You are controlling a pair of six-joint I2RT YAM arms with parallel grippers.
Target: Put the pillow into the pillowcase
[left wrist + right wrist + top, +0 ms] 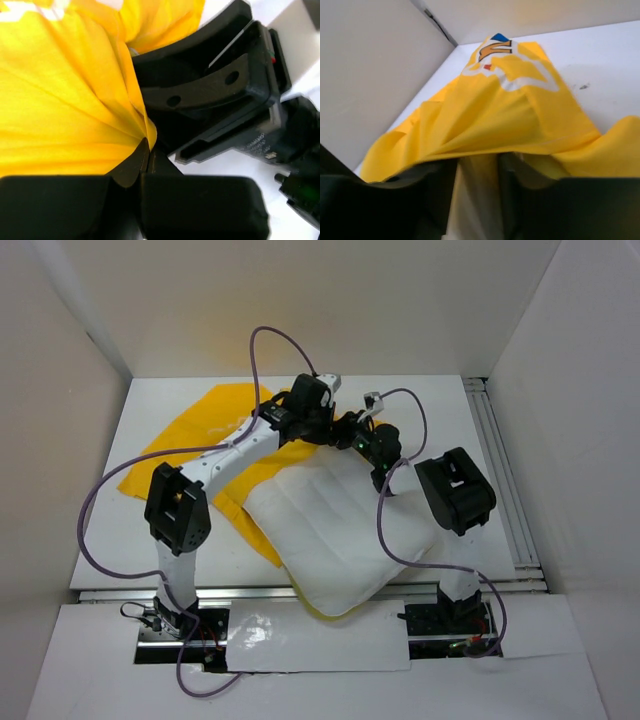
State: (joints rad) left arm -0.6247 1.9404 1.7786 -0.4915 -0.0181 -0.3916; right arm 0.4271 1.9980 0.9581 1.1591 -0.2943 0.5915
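Note:
The white quilted pillow [330, 530] lies in the middle of the table, with its near corner over the front edge. The yellow pillowcase [200, 435] lies spread at the back left, and the pillow lies partly on top of it. My left gripper [338, 428] is shut on a gathered fold of the pillowcase [60, 90], pinched at the tips [148, 150]. My right gripper [368, 445] is right beside it at the pillow's far corner. Its fingers reach under the pillowcase [495, 110], and white pillow fabric [475, 200] fills the gap between them [477, 165].
White walls enclose the table on the left, back and right. A metal rail [500, 470] runs along the right side. Purple cables [110, 490] loop off both arms. The right gripper's black body [225, 90] sits close in front of the left wrist camera.

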